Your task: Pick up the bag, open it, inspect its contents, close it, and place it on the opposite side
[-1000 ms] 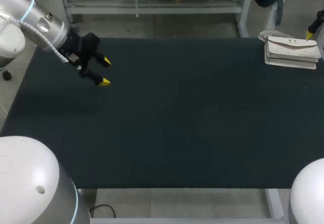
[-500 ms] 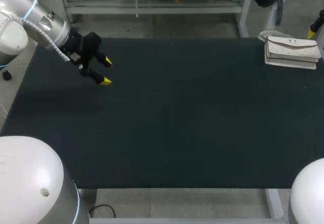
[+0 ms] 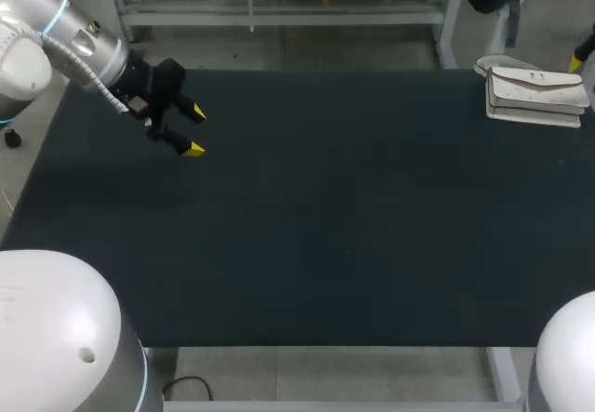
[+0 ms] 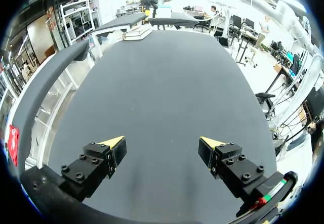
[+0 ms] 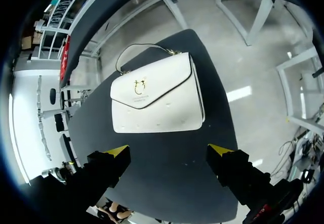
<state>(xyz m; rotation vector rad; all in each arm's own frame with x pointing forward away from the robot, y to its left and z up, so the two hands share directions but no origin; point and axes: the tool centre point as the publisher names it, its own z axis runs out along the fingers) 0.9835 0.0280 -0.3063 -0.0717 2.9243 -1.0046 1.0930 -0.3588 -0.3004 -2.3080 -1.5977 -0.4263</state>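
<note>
White leather flap handbag lay flat at the far right corner of the dark tabletop, its envelope flap shut, so whatever it held was hidden. In the right wrist view the handbag sat just ahead of the right gripper, whose fingers stood wide apart with only bare tabletop between them and nothing held. A small gold clasp showed on the flap, and a thin handle arched out from the bag's far edge. From the head view that gripper was almost wholly cut off at the frame's edge: only one yellow fingertip showed, just beside the bag's far right end. The left gripper hung over the far left part of the tabletop, well apart from the bag, and its wrist view showed the left gripper with fingers spread wide over bare cloth and the handbag small and hard to make out at the far end. Compared with a second earlier, the right fingertip had slid further out toward the frame's edge, the left arm had shifted only slightly, and the bag lay where it had been.
</note>
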